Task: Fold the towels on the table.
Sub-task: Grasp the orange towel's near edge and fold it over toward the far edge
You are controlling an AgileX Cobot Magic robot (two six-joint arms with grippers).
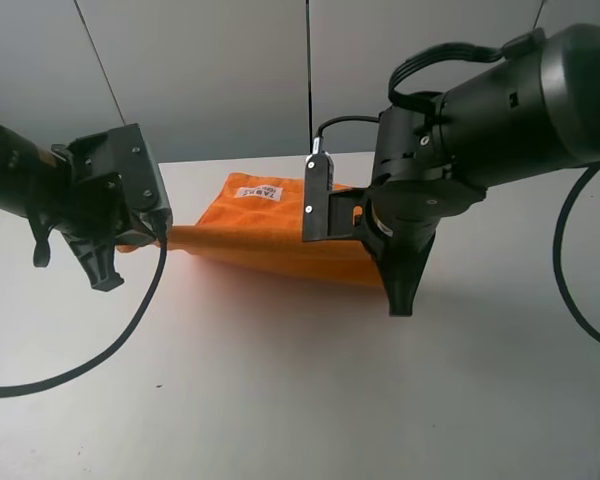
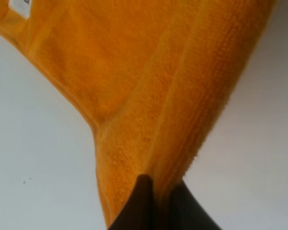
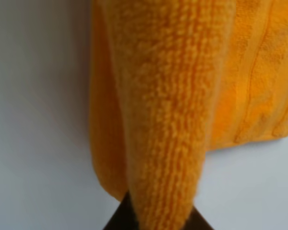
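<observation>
The bright orange towel [image 1: 265,238] hangs stretched between my two grippers above the white table [image 1: 280,400], its far part with the white label [image 1: 259,191] resting toward the table's back. My left gripper [image 1: 150,238] is shut on the towel's left corner; in the left wrist view the dark fingertips [image 2: 141,201] pinch the cloth [image 2: 158,96]. My right gripper [image 1: 372,250] is shut on the right corner; in the right wrist view the towel [image 3: 168,110] drapes over the fingers [image 3: 117,218].
Black cables [image 1: 100,350] trail from the left arm across the table's front left, and another cable [image 1: 580,280] hangs at the right edge. A grey wall [image 1: 230,70] stands behind the table.
</observation>
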